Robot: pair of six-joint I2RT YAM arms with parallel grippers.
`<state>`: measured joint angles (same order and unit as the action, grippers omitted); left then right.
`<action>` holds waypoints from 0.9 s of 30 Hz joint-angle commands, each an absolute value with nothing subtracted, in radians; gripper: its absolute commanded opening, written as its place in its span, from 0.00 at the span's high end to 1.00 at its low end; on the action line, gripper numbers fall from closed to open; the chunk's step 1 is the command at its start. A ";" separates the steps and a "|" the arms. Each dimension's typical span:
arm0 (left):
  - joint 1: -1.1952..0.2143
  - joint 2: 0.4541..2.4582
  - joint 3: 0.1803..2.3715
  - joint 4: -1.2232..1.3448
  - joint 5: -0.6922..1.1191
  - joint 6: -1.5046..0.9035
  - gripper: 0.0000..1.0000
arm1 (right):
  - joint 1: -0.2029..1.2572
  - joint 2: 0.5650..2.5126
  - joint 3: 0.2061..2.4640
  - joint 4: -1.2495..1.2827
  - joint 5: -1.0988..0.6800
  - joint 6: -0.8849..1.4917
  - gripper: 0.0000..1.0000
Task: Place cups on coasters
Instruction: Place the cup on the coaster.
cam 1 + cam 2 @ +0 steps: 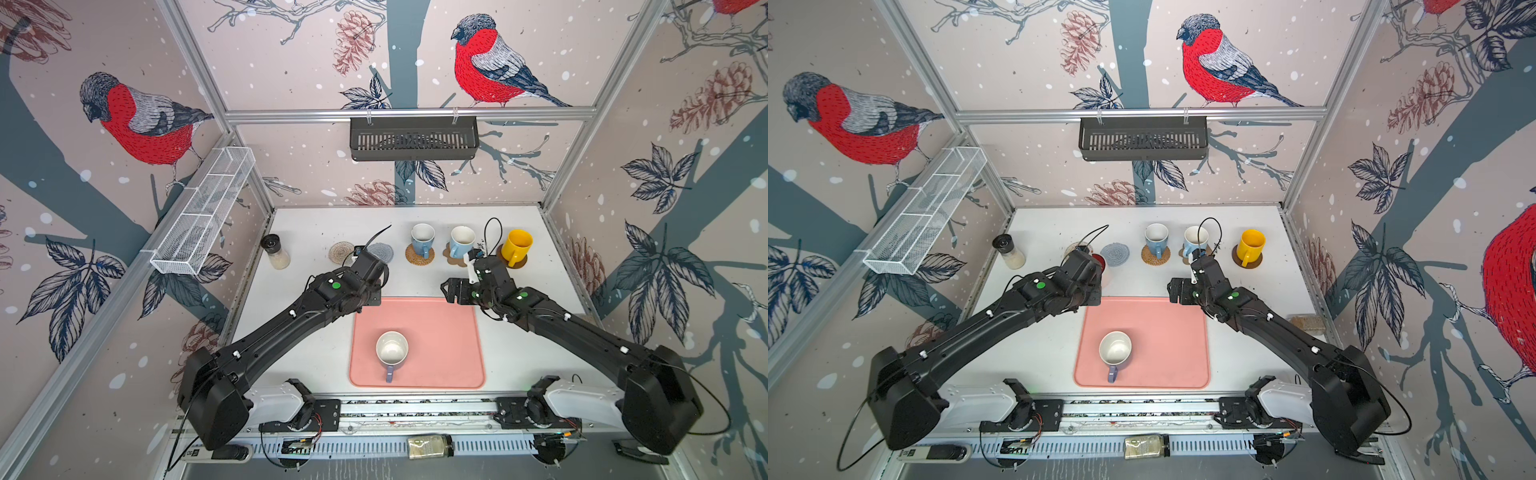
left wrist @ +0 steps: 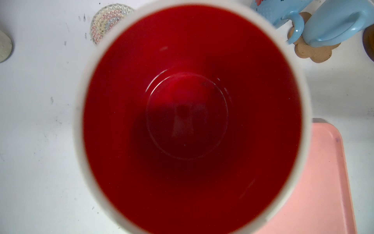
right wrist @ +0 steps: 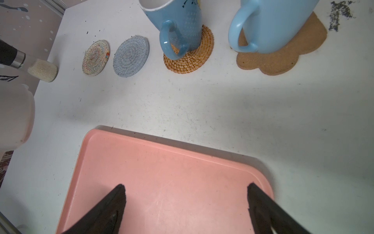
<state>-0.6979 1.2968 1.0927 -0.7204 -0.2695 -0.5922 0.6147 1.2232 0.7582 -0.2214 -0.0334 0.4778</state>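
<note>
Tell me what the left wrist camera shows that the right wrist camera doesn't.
Only the left wrist view: the red inside of the white mug, filling the frame, and an edge of the dark wooden coaster. Only the right wrist view: the open right gripper, the grey-blue coaster, the rattan coaster. Both: the beige coaster, two light blue mugs, the cork coaster, the pink tray.

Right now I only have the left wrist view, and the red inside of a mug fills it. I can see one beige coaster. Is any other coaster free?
Observer: Yes, a grey-blue coaster lies bare right beside the beige coaster.
Operator: Any mugs not on a coaster?
Observer: One lavender mug stands on the pink tray.
Operator: And the other arm?
Observer: The right gripper hangs open over the tray's far edge, holding nothing.
</note>
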 commanded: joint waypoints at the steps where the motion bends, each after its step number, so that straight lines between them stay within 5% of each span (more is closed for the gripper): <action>1: -0.676 1.336 1.130 -0.660 -0.288 -0.528 1.00 | 0.614 1.215 0.766 -0.235 -0.019 0.484 0.06; 27: -0.493 1.839 1.478 -0.557 -0.206 -0.378 1.00 | 0.591 1.223 0.774 -0.264 0.011 0.455 0.06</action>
